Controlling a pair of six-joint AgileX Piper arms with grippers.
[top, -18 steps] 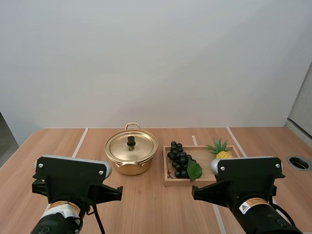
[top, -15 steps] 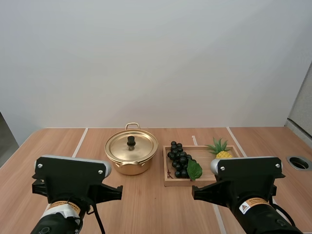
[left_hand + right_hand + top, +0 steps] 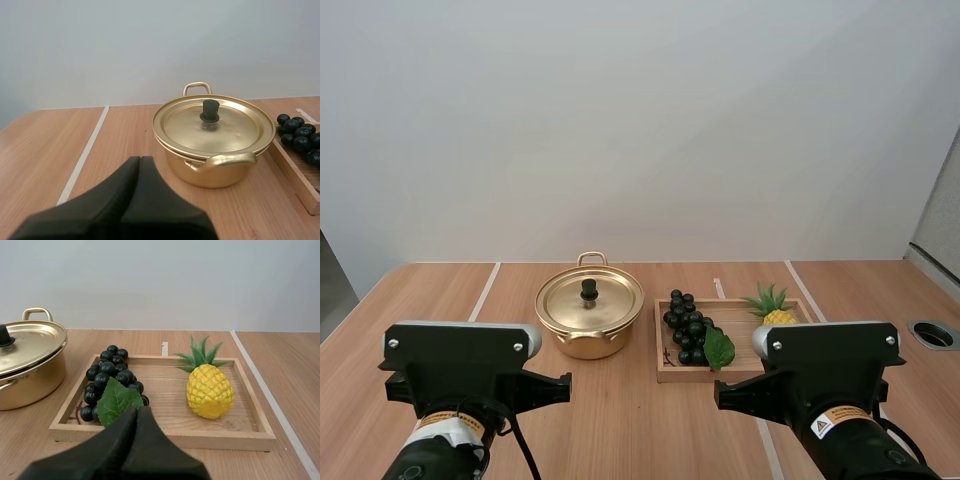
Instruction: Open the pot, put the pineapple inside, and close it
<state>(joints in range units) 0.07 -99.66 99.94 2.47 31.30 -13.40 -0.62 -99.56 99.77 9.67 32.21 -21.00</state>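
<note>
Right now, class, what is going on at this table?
Nothing is being handled yet. The left claw faces the pot, shut and empty; the right claw, also shut, faces the tray. The lid is on the pot. The pineapple sits in the tray beside the grapes.

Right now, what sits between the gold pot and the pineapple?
A bunch of dark grapes with a green leaf, lying in the wooden tray beside the pineapple; the pot stands outside it. The right wrist view shows this.

Plain white wall (image 3: 640, 120), wooden table (image 3: 640, 430) with pale lines
</note>
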